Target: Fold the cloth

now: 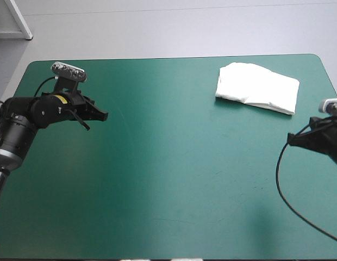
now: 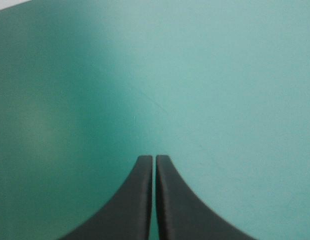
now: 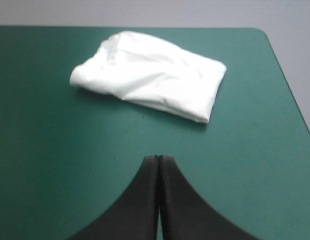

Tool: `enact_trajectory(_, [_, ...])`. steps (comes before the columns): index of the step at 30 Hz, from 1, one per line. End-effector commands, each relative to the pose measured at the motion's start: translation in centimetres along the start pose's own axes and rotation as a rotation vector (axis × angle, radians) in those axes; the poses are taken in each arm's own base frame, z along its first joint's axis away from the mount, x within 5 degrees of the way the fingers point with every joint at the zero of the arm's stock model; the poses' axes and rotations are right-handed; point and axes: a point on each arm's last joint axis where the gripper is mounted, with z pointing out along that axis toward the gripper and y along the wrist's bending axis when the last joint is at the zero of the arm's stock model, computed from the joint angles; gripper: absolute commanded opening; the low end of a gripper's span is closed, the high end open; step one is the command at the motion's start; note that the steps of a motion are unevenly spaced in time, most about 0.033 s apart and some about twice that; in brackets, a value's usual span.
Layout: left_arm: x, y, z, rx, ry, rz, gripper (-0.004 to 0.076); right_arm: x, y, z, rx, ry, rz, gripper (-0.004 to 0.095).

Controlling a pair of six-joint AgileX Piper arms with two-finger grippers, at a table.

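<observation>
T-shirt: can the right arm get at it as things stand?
Probably yes. The folded T-shirt lies ahead of the right tool, with only bare teal-green cover between them. The tool is shut, so it would need to open first.

In the high view the right end effector [image 1: 292,140] is cut off by the picture's edge.

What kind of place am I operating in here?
Most likely a robot test bench, not a home or laundry: a table with a plain teal-green cover, two arms whose left gripper and right gripper are shut and empty, and one folded T-shirt lying near the far right corner.
</observation>
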Motion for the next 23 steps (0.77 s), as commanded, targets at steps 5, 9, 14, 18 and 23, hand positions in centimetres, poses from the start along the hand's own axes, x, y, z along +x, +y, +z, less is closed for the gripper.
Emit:
enact_trajectory(5, [6.2,-1.4,-0.9,-0.02,-0.124,-0.059,0.0019,6.4,0.9,0.9,-0.055,-0.017,0.074,-0.0014])
enact_trajectory(9, [11.6,-2.4,-0.3,-0.037,-0.098,-0.021,0.0019,9.7,1.6,1.4,-0.102,-0.009,0.04,-0.0014])
enact_trajectory(14, [15.4,-3.6,-1.8,-0.006,-0.097,-0.064,0.0019,13.3,2.1,1.6,-0.126,0.043,0.047,-0.0014])
enact_trajectory(18, [17.5,-4.2,-3.0,0.019,-0.011,-0.006,0.0019,14.5,2.1,1.8,-0.115,0.051,0.036,-0.0014])
enact_trajectory(23, [17.9,-4.3,-4.1,0.005,-0.013,0.03,0.0019,14.2,1.9,1.8,-0.101,0.025,0.044,-0.0014])
